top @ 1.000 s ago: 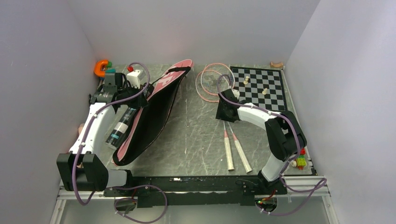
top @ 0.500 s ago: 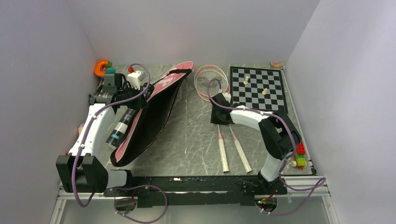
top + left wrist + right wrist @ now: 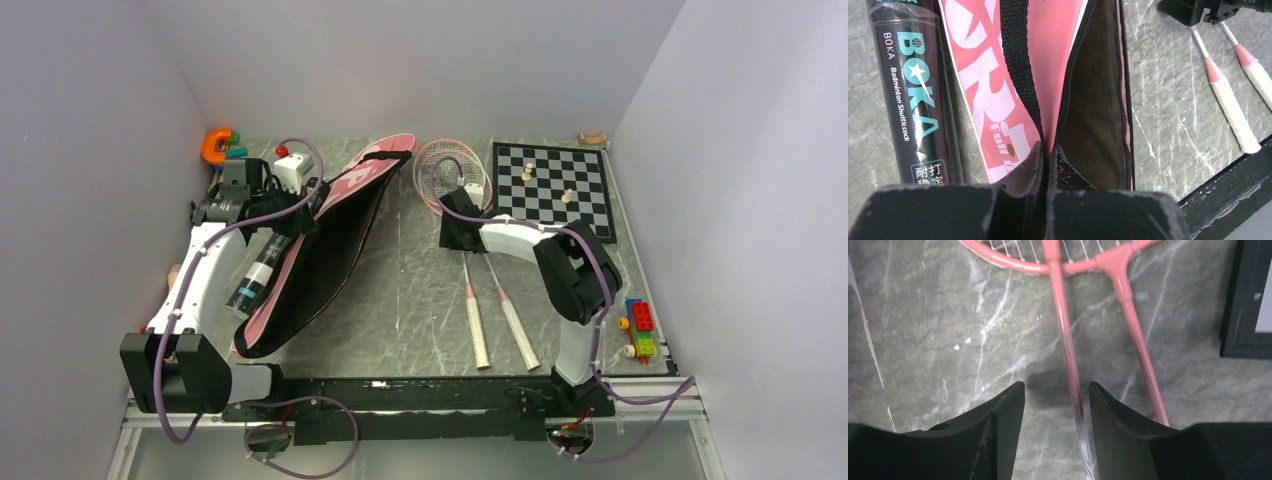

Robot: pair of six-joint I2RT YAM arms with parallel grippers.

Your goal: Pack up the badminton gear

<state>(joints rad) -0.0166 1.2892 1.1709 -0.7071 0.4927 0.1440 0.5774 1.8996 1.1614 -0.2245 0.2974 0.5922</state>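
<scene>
On my left wrist camera the left fingers (image 3: 1023, 170) are closed tight on the edge of the racket bag (image 3: 978, 75), right where its black strap (image 3: 1015, 50) and the zipper line run together. I see no gap between them, so I read that as a firm pinch on the fabric. The bag lies on the left half of the table (image 3: 410, 290), stretching from the near left toward the far middle. Its mouth gapes and the dark lining faces up. The black tube (image 3: 910, 90), printed "BOKA Badminton Shuttlecock", lies just beside the bag on its left, along its length.

On the right wrist camera the right fingers (image 3: 1008, 410) stand apart, low over the table. One pink racket shaft (image 3: 1068, 350) runs between them, clear of the left finger; I cannot tell whether it touches the right one. The second shaft (image 3: 1138, 345) passes just outside the right finger.

From above, the two rackets (image 3: 495, 300) lie side by side in the middle of the table. Their round heads overlap at the far end, close to the left edge of the chessboard (image 3: 585, 210). Their white grips point back toward the arm bases and splay slightly. The right arm reaches across the shafts just below the heads.

An orange and teal toy (image 3: 218, 145) sits in the far left corner, and some coloured blocks (image 3: 640, 325) lie by the right edge of the table.
</scene>
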